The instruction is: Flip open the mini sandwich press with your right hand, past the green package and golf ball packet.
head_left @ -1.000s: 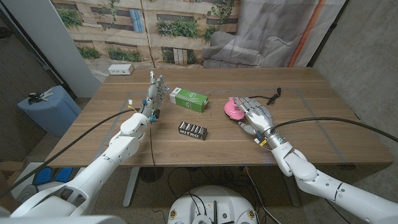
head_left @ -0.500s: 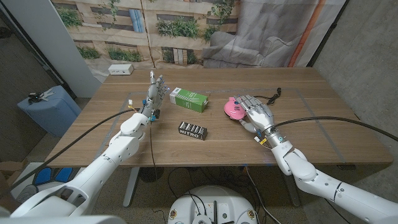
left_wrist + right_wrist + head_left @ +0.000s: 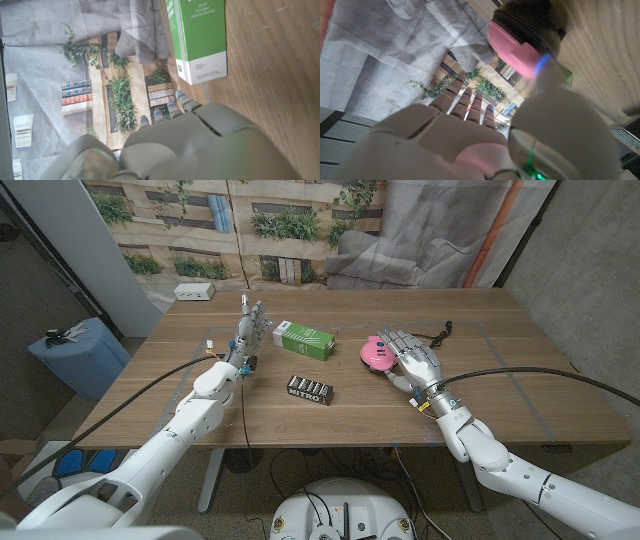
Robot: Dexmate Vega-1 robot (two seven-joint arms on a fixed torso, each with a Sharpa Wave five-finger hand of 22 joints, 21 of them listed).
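The pink mini sandwich press [image 3: 374, 355] sits lid down on the wooden table [image 3: 520, 395], right of centre. My right hand [image 3: 413, 363] stands just right of it with fingers spread, holding nothing. In the right wrist view the thumb [image 3: 547, 85] reaches up against the pink lid [image 3: 517, 47] of the press. The green package [image 3: 303, 340] lies left of the press, and the black golf ball packet [image 3: 311, 389] lies nearer me. My left hand [image 3: 250, 330] stands upright beside the green package [image 3: 197, 37], fingers apart and holding nothing.
A black cable [image 3: 440, 333] lies on the table just behind my right hand. A white power strip [image 3: 194, 292] sits at the far left corner. A blue bin [image 3: 75, 355] stands on the floor left of the table.
My right hand has hardly moved. The left hand and both packets have not moved.
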